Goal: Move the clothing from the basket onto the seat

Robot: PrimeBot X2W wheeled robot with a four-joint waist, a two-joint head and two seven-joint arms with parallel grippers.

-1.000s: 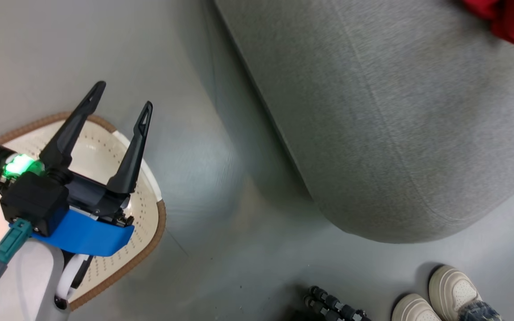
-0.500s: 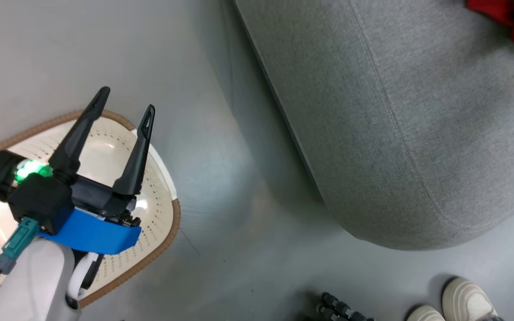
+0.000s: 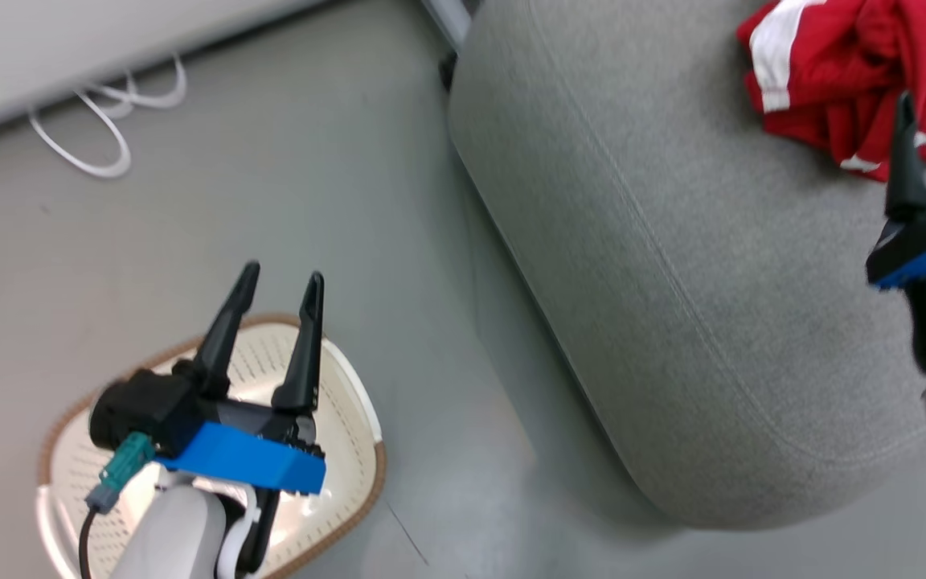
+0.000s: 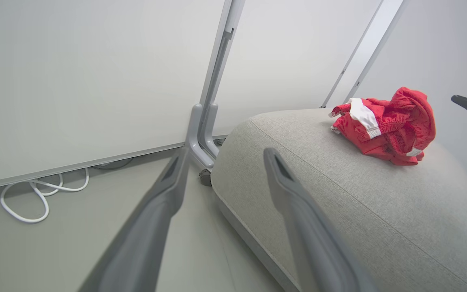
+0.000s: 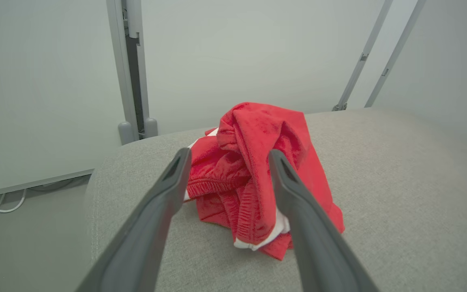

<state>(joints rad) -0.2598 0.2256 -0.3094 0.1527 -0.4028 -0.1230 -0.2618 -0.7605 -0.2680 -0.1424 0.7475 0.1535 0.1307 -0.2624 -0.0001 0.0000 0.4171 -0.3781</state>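
Lying on the seat (image 5: 399,182), red clothing (image 5: 258,134) sits just beyond the spread right gripper (image 5: 229,153)

Black left claw (image 3: 283,272), blue bracket (image 3: 242,466), teal plug (image 3: 127,460).

The seat (image 3: 672,281) is covered in matt grey woven cloth with a fine grain and a stitched seam. The clothing (image 5: 258,170) is soft red knitted cloth, ribbed at its bands, with white trim. The basket (image 3: 350,434) is cream perforated plastic, slightly glossy, with a brown woven-look rim; the floor (image 3: 270,201) is smooth grey with a dull sheen, and the left gripper (image 3: 283,272) has matt dark fingers (image 3: 305,354).
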